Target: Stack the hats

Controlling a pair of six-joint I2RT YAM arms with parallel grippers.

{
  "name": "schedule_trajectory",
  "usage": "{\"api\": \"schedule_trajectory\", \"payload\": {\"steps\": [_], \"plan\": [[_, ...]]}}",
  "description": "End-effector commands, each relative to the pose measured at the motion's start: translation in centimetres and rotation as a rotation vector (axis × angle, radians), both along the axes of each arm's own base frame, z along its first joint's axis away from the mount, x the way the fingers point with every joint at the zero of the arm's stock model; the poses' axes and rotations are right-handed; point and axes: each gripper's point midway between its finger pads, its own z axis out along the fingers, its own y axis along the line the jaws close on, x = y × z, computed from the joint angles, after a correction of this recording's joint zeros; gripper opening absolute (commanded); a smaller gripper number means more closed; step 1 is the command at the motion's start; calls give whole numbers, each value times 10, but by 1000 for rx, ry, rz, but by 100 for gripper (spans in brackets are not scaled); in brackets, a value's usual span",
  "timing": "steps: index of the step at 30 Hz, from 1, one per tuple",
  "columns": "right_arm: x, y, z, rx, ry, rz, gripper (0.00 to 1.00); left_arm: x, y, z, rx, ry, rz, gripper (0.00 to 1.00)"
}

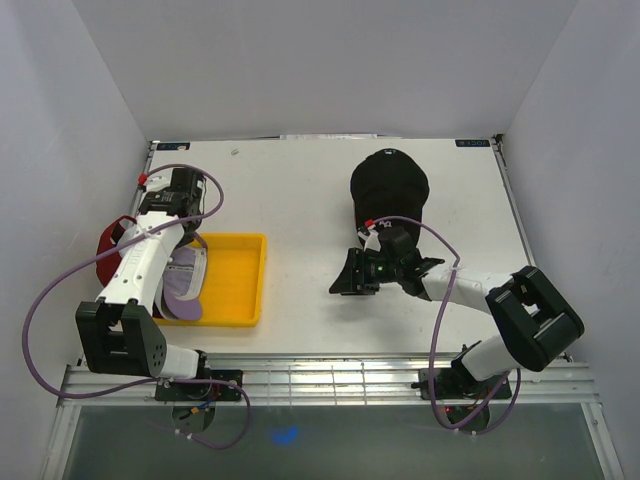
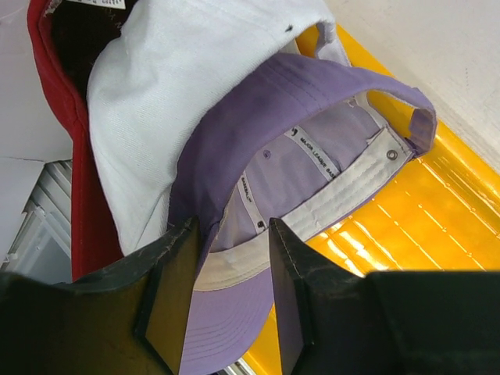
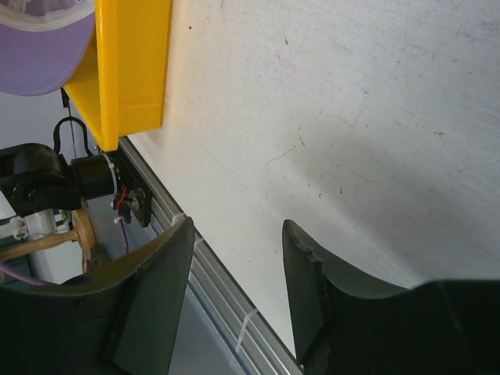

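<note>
The purple cap is propped against the white cap over the yellow tray [image 2: 406,219] and straddled by the left gripper [image 2: 230,242] (whether clamped cannot be told), likely for stacking, while the right gripper [image 3: 237,230] is held spread, empty, near the black cap [image 1: 388,182].

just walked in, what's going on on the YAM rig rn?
Hat stacking, not finished. The left gripper is down at the yellow tray, jaws apart on either side of the edge of the purple cap. The white and red caps lie right beside that cap. The right gripper is open and empty over the bare table, on the near side of the black cap, which sits alone.
</note>
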Motion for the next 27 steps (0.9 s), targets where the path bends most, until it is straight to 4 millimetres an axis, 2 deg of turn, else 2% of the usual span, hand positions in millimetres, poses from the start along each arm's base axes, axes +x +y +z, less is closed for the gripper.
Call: {"api": "schedule_trajectory", "payload": {"steps": [1, 9, 12, 13, 17, 18, 20, 24, 26, 27], "plan": [[-1, 5, 4, 31, -16, 18, 55, -8, 6, 2, 18, -11, 34, 52], [-4, 4, -1, 32, 2, 16, 55, -15, 8, -5, 32, 4, 58, 55], [-5, 4, -2, 32, 2, 16, 55, -16, 7, -7, 17, -1, 63, 49], [-5, 4, -3, 31, 5, 15, 55, -16, 5, -8, 9, -2, 61, 46], [-5, 5, -1, 37, 6, 15, 55, -13, -3, -11, -44, -16, 46, 21], [-5, 5, 0, 36, 8, 16, 55, -11, -5, -10, -56, -26, 39, 10], [-3, 6, 5, 39, -5, 19, 55, -9, -10, -8, -89, -43, 27, 1], [2, 8, 19, 44, -41, 27, 54, -6, -17, -1, -128, -75, 13, 0], [4, 14, 31, 50, -64, 50, 54, -4, -21, 3, -151, -93, 2, 0], [11, 22, 45, 61, -112, 70, 54, -3, -22, 5, -158, -98, -6, 0]]}}
